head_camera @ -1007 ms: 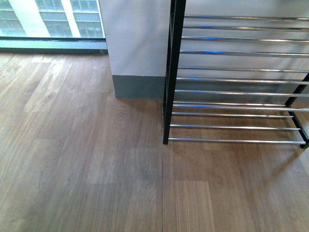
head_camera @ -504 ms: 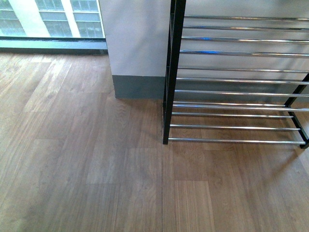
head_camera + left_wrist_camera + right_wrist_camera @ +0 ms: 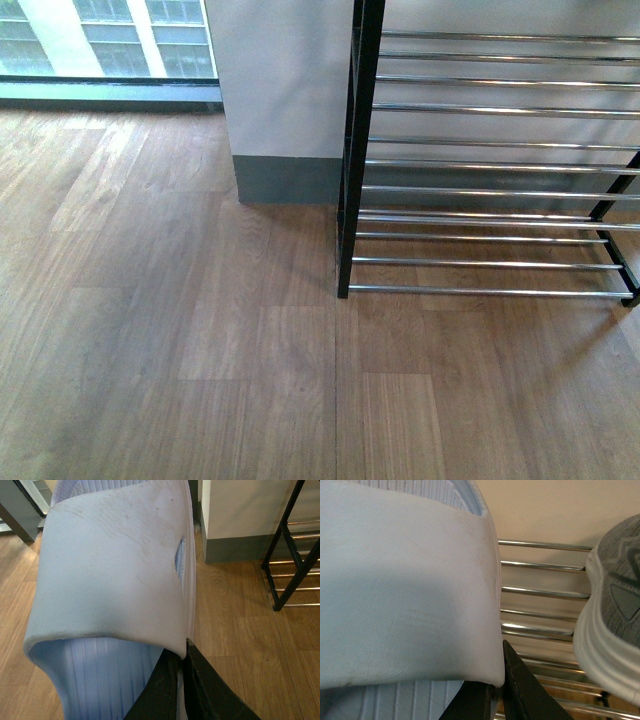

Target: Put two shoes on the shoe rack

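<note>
Left gripper (image 3: 184,655) clamps one pale-blue rubber slide sandal (image 3: 110,570) by its strap over the wooden floor (image 3: 240,645), right gripper (image 3: 501,652) clamps the matching sandal (image 3: 405,590) above the black-framed chrome-bar shoe rack (image 3: 358,150) at two o'clock ahead, so lower each level across the bars, clear of the grey white-soled sneaker (image 3: 615,595).

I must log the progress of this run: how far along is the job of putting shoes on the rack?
Already on the rack: one grey sneaker, lying on its chrome bars. In hand: the right jaws pinch the right sandal, pale, above those bars; the left jaws pinch the left sandal above the wood floor, beside the rack. Left: set both sandals on a shelf and release.
</note>
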